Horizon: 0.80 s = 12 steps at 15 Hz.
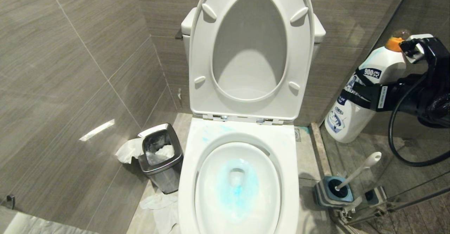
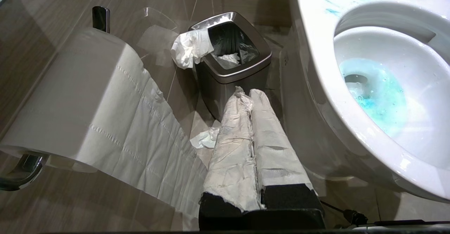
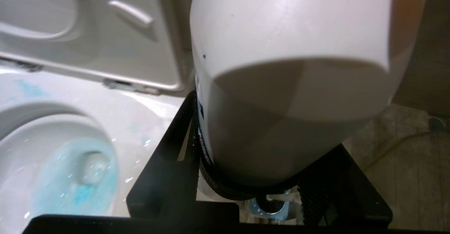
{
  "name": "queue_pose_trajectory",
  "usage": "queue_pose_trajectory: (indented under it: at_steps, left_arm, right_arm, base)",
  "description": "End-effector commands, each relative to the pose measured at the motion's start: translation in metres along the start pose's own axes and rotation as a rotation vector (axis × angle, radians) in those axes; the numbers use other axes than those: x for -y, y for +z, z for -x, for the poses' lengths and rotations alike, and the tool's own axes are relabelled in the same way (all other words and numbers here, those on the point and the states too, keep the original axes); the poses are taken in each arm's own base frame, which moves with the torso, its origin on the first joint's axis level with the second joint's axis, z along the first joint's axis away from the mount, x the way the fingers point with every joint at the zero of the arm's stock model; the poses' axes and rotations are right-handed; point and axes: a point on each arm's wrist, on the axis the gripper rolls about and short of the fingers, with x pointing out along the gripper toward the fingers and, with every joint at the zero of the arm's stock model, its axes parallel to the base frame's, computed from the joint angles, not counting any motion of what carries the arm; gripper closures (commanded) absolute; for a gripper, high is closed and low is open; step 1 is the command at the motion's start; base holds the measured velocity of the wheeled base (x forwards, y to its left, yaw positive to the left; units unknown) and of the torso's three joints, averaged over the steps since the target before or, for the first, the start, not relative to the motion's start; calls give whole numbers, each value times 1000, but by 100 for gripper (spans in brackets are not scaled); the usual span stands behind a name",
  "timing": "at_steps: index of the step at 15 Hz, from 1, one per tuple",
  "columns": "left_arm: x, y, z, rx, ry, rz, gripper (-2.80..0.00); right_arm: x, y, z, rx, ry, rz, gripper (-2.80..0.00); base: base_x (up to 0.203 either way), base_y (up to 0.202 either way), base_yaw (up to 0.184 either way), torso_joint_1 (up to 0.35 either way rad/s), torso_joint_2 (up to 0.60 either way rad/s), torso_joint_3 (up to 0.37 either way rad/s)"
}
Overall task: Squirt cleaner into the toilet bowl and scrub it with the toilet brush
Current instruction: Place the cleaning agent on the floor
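The toilet bowl (image 1: 211,195) stands open with its seat and lid raised. Teal-blue cleaner (image 1: 235,191) tints the water round the drain, and faint smears mark the back rim (image 1: 207,135). To the right of the toilet, my right gripper (image 1: 355,95) is shut on a white cleaner bottle (image 1: 369,79) with an orange cap, held tilted. The bottle (image 3: 291,51) fills the right wrist view between the black fingers (image 3: 165,156). The toilet brush handle (image 1: 358,172) leans out of its blue-grey holder (image 1: 332,191) on the floor; the bristles are hidden. My left gripper (image 2: 248,93) is shut and empty, low beside the bowl.
A square steel bin (image 1: 160,156) stuffed with tissue stands left of the toilet, with crumpled paper (image 1: 161,206) on the floor. A toilet paper roll (image 2: 70,96) hangs near the left gripper. A glass partition (image 1: 404,198) and a black cable (image 1: 397,146) are on the right.
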Motion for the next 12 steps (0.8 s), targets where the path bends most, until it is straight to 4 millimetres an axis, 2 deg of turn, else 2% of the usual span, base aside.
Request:
queue_pose_trajectory:
  at_steps: [1, 5, 12]
  left_arm:
    - [0, 0, 0, -4, 0, 0, 0]
    - [0, 0, 0, -4, 0, 0, 0]
    - [0, -1, 0, -4, 0, -1, 0]
  right_arm:
    - [14, -20, -30, -38, -46, -7, 0]
    - [16, -57, -81, -46, -88, -7, 0]
    - [-2, -165, -183, -1, -107, 28, 0]
  base:
    - [0, 0, 0, 0, 0, 0]
    - [0, 0, 0, 0, 0, 0]
    - [0, 0, 0, 0, 0, 0]
